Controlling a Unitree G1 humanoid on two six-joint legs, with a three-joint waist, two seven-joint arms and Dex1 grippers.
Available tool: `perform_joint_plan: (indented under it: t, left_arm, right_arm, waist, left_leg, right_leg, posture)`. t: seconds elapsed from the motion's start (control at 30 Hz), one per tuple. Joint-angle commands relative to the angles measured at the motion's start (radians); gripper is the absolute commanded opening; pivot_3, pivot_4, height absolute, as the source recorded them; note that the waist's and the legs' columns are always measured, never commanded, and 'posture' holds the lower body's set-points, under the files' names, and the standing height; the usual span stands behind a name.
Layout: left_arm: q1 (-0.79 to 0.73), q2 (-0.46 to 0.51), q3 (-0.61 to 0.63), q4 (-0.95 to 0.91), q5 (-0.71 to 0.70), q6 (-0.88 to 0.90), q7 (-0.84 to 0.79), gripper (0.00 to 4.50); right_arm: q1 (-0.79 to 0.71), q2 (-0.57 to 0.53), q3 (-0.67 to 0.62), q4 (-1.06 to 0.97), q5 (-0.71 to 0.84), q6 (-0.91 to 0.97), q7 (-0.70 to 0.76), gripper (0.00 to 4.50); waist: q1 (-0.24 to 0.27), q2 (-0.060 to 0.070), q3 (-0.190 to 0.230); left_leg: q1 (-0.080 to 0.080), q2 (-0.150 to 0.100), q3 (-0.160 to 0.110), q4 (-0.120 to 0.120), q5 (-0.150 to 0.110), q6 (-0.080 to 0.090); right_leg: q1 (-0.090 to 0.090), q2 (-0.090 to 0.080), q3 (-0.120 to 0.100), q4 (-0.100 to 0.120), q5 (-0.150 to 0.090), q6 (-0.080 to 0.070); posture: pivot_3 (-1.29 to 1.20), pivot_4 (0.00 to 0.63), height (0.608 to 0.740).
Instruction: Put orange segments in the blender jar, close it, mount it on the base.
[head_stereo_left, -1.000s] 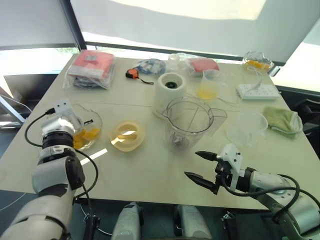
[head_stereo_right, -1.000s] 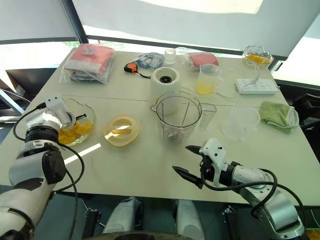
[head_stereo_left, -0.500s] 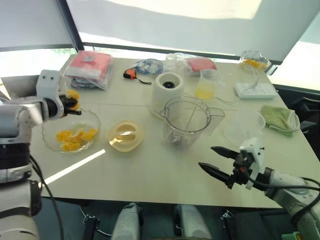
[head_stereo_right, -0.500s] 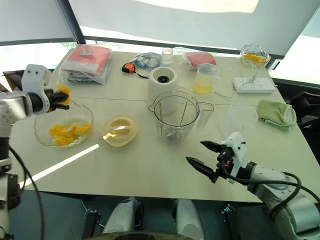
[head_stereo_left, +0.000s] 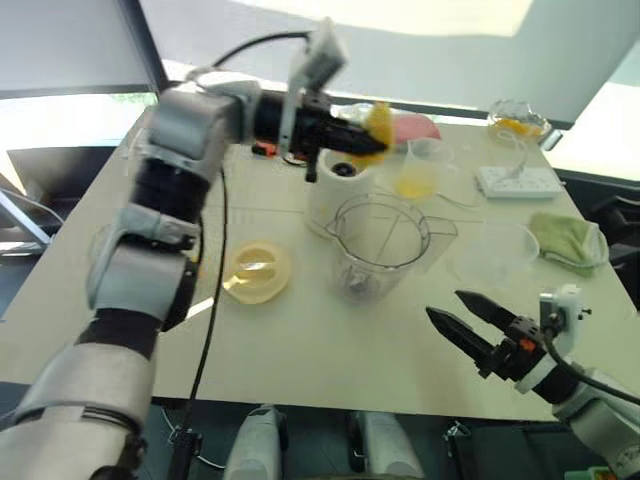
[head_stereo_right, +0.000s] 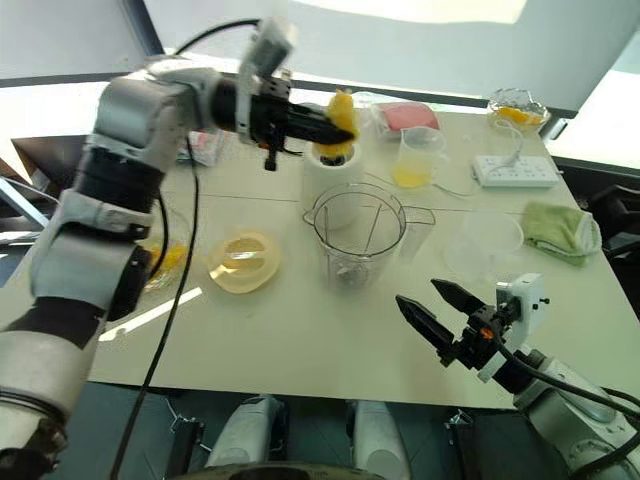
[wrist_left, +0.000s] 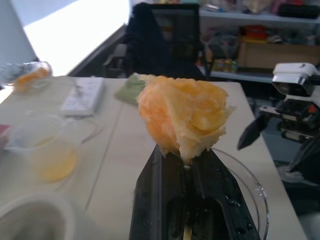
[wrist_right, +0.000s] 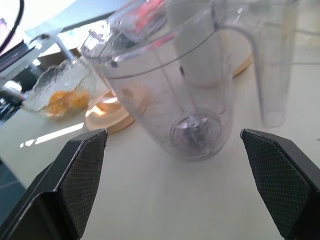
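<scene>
Left gripper (head_stereo_left: 372, 143) clenched on orange segments (head_stereo_left: 379, 124) — right gripper (head_stereo_left: 466, 321) released, one blender jar (head_stereo_left: 377, 250)

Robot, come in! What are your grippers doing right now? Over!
Left gripper shut on orange segments, above blender jar. Right gripper open, empty. Nothing blocking.

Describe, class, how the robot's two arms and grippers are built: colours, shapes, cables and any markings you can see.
Both arms are rounded silver-grey segments joined by black bands. A black cable runs loose along the left arm. Each wrist carries a small white boxy block. The left gripper and right gripper each have two slim black tapering fingers with a fine cross-hatched pad texture. Orange marks show at the right gripper's base.
</scene>
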Motion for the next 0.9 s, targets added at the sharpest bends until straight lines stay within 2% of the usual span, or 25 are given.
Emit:
perform_joint_plan:
  t: [0.03, 0.23, 0.33, 0.47, 0.57, 0.67, 0.8, 0.9]
  left_arm:
    - [-0.022, -0.033, -0.042, 0.074, 0.076, -0.109, -0.092, 0.02]
    - [-0.003, -0.084, -0.117, 0.179, 0.241, -0.278, -0.067, 0.02]
    - [-0.004, -0.099, -0.097, 0.208, 0.262, -0.296, -0.070, 0.89]
    - [-0.006, -0.108, -0.069, 0.218, 0.276, -0.298, -0.065, 2.83]
    - [-0.001, -0.110, -0.048, 0.209, 0.275, -0.299, -0.056, 4.47]
    - [-0.003, -0.113, 0.008, 0.197, 0.243, -0.297, -0.031, 4.47]
    - [-0.040, -0.133, 0.164, 0.208, 0.157, -0.256, 0.095, 4.47]
    - [-0.050, -0.117, 0.274, 0.158, 0.084, -0.164, 0.182, 4.47]
  right_arm:
    - [0.009, 0.026, -0.021, -0.076, 0.022, -0.055, -0.054, 4.50]
    - [0.035, 0.056, 0.031, -0.105, -0.029, -0.103, -0.095, 4.50]
    - [0.036, 0.055, 0.046, -0.098, -0.043, -0.120, -0.101, 4.50]
    - [0.032, 0.046, 0.056, -0.086, -0.050, -0.130, -0.100, 4.50]
    - [0.024, 0.037, 0.065, -0.074, -0.060, -0.132, -0.096, 4.50]
    - [0.007, 0.022, 0.085, -0.048, -0.094, -0.133, -0.088, 4.50]
    - [-0.008, 0.010, 0.120, 0.001, -0.202, -0.156, -0.089, 4.50]
    - [-0.025, 0.027, 0.130, 0.051, -0.285, -0.189, -0.107, 4.50]
  waist:
    - [-0.008, 0.000, 0.000]
    - [-0.011, 0.001, 0.000]
    - [-0.010, 0.001, 0.000]
    - [-0.009, 0.001, 0.000]
    - [-0.009, 0.001, 0.000]
    - [-0.010, 0.001, 0.000]
    - [-0.009, 0.001, 0.000]
    - [-0.011, 0.001, 0.000]
  left_leg:
    - [0.000, 0.000, -0.001, 0.000, 0.000, 0.000]
    - [0.000, 0.002, -0.002, 0.000, 0.000, 0.001]
    - [0.000, 0.002, -0.001, 0.000, 0.000, 0.001]
    - [-0.002, 0.002, -0.001, 0.000, -0.001, 0.001]
    - [-0.003, 0.002, -0.002, 0.000, -0.001, 0.001]
    - [-0.003, 0.002, -0.002, 0.001, -0.001, 0.001]
    - [-0.003, 0.002, -0.002, 0.001, -0.001, 0.001]
    - [-0.003, 0.002, -0.002, 0.001, -0.001, 0.001]
  right_leg:
    - [0.000, 0.001, 0.000, 0.000, 0.000, 0.000]
    - [-0.001, 0.002, 0.000, 0.002, 0.000, 0.000]
    - [-0.001, 0.002, 0.001, 0.001, 0.000, 0.000]
    - [-0.001, 0.002, 0.001, 0.000, 0.000, 0.000]
    - [-0.002, 0.002, 0.000, 0.000, 0.000, 0.000]
    - [-0.002, 0.002, 0.000, 0.000, 0.000, 0.000]
    - [-0.002, 0.002, 0.000, 0.001, 0.000, 0.000]
    - [-0.002, 0.002, 0.000, 0.001, 0.000, 0.000]
  posture:
    - [0.00, 0.150, 0.740]
    - [0.00, 0.150, 0.740]
    - [0.00, 0.150, 0.740]
    - [0.00, 0.150, 0.740]
    - [0.00, 0.150, 0.740]
    - [0.00, 0.150, 0.740]
    - [0.00, 0.150, 0.740]
    - [0.00, 0.150, 0.740]
